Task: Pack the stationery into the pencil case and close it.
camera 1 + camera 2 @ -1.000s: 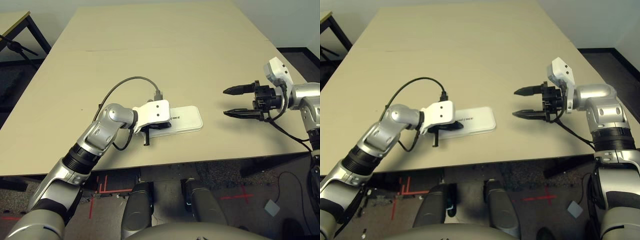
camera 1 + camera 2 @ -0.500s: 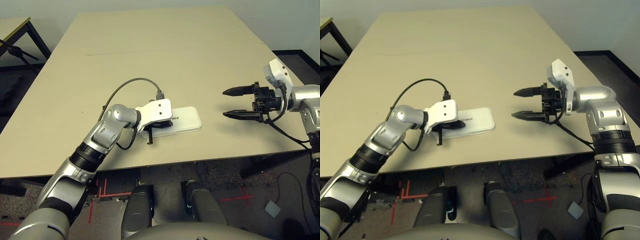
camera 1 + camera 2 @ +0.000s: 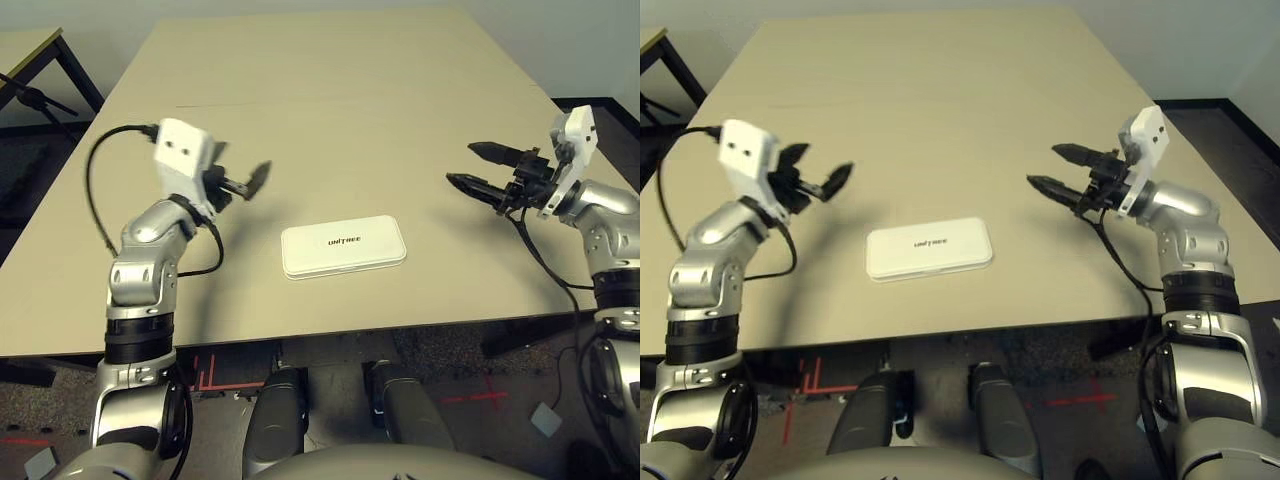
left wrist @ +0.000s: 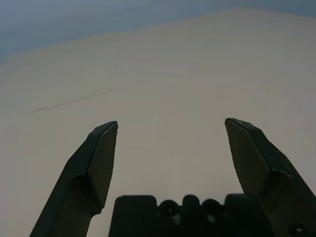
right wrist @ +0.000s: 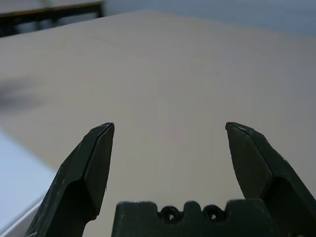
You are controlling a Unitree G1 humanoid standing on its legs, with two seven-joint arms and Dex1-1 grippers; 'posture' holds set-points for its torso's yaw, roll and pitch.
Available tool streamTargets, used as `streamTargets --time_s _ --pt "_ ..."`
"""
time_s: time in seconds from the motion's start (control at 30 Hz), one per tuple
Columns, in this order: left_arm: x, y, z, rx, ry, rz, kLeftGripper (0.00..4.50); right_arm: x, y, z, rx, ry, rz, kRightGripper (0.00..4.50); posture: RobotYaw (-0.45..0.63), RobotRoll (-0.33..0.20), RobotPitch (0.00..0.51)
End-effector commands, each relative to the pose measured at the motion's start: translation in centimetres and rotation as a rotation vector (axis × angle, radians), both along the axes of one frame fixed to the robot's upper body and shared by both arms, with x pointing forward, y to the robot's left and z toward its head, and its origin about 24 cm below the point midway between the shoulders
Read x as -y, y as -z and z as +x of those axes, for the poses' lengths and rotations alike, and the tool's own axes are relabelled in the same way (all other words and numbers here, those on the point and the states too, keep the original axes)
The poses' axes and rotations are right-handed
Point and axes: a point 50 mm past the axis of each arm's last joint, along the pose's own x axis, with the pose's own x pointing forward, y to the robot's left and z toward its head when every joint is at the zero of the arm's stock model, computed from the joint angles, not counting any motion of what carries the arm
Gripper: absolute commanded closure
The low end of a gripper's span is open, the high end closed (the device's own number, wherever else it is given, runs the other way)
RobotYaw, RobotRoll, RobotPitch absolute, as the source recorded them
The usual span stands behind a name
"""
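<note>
The white, round-cornered plastic pencil case [image 3: 343, 246] lies shut and flat on my smooth beige table [image 3: 330, 110]; my left gripper [image 3: 246, 181] and right gripper [image 3: 468, 166] hang spread wide, empty.

1. Light was bright, even and soft across the table [image 3: 350, 120].
2. The left gripper [image 3: 245, 183] was motion-blurred, its shadow faint.
3. The pencil case [image 5: 15, 197] looked out of focus in the right wrist view.

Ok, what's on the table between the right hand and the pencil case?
Nothing: in the left eye view only bare table lies between the right hand and the closed pencil case.
</note>
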Motion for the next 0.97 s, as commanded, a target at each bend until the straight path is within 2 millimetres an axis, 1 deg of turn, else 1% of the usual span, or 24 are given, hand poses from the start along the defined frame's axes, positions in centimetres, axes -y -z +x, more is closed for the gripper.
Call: streamTargets --time_s 0.03,0.1,0.2,0.27,0.47,0.6,0.8,0.97 --pt "-1.4 0.2 -1.4 0.042 -0.132 -0.039 0.03 1.5 1.1 0.5 -0.017 0.227 0.042 0.0 0.02 0.0 0.126" --pt "-2.1 0.9 -1.9 0.034 -0.217 -0.065 0.03 2.1 1.5 0.7 -0.009 0.331 0.111 0.0 0.02 0.0 0.123" --pt "-3.0 1.6 -2.3 0.034 -0.347 -0.142 0.03 2.9 2.0 0.8 0.001 0.427 0.161 0.0 0.02 0.0 0.12" --pt "-3.0 2.0 -2.5 0.033 -0.38 -0.142 0.03 3.4 2.3 0.7 -0.007 0.474 0.19 0.0 0.02 0.0 0.116" --pt "-2.7 3.2 -2.6 0.027 -0.402 -0.118 0.03 3.9 3.3 0.6 -0.039 0.515 0.193 0.0 0.01 0.0 0.115" --pt "-2.7 4.1 -2.4 0.035 -0.369 -0.08 0.03 3.9 3.6 0.7 -0.049 0.518 0.198 0.0 0.02 0.0 0.113" --pt "-2.6 4.8 -1.9 0.031 -0.334 -0.083 0.03 3.4 3.5 0.9 -0.044 0.494 0.219 0.0 0.02 0.0 0.11" --pt "-3.1 5.6 -1.9 -0.014 -0.348 -0.099 0.03 3.2 3.1 1.0 -0.032 0.476 0.228 0.0 0.02 0.0 0.11"
